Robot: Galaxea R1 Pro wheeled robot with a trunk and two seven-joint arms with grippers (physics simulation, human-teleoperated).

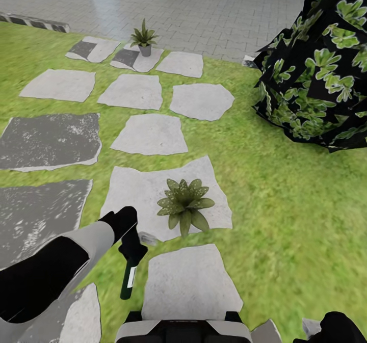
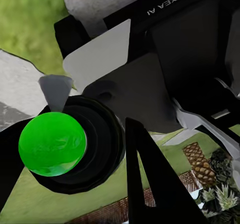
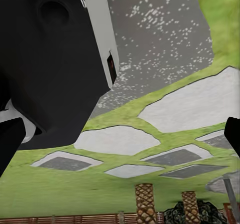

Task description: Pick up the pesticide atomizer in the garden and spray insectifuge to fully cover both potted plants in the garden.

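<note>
Currently the left gripper pinches the pesticide atomizer by its upper end; the dark green bottle hangs down toward the robot's base, white label visible, over the grass strip between two stepping stones. In the left wrist view the bottle's round green end sits between the dark fingers.

Near potted plant: olive rosette on a large pale stepping stone, just beside and ahead of the atomizer. Far potted plant: grey pot, on a stone near the grey paving. A big dark bush stands off to the right on the lawn.

Right gripper: the right wrist view gives dark finger edges, lawn, stones, and a fence; whether spread or closed I cannot tell.

Step in hand, as I judge it: pickup is done; spraying of the near plant is at hand. Nozzle direction cannot be read from these views.

Next move calls for: turning the nozzle toward the rosette and sweeping across all leaves. Then reposition toward the far plant, well apart from this one.
</note>
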